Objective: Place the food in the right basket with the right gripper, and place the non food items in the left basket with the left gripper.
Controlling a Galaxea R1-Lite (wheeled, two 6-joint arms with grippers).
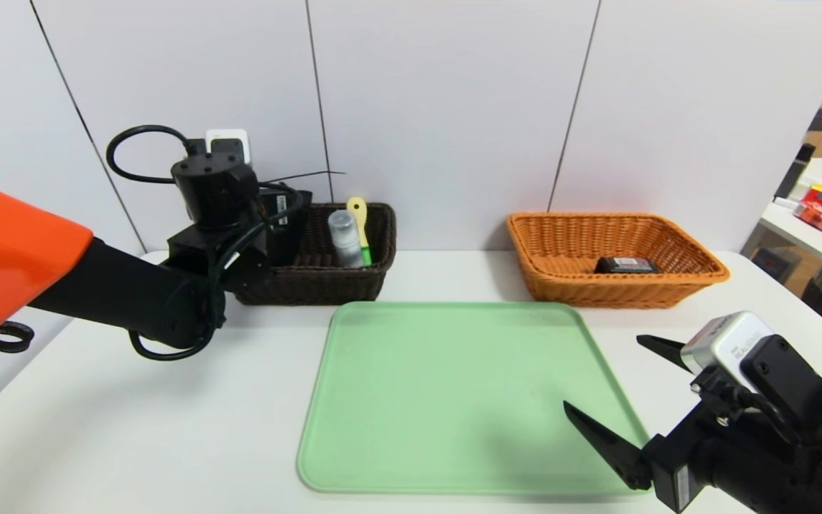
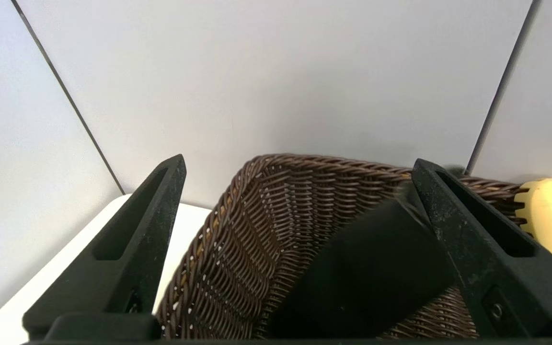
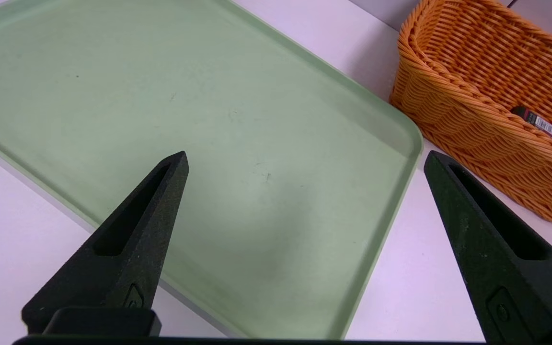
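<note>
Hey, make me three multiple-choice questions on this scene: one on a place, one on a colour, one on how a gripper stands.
1. Where is the clear-capped bottle?
A) green tray
B) dark brown basket
C) orange basket

2. What colour is the spoon's handle in the head view?
A) green
B) red
C) blue

3. How does the right gripper stand?
A) shut on a carton
B) shut, empty
C) open, empty

Key:
1 B: the bottle stands inside the dark brown basket.
2 A: the spoon shows green below its yellow head.
3 C: the right gripper has its jaws wide apart, nothing between.

green tray [image 1: 468, 400], white table [image 1: 439, 275], white wall panels [image 1: 439, 107]
</note>
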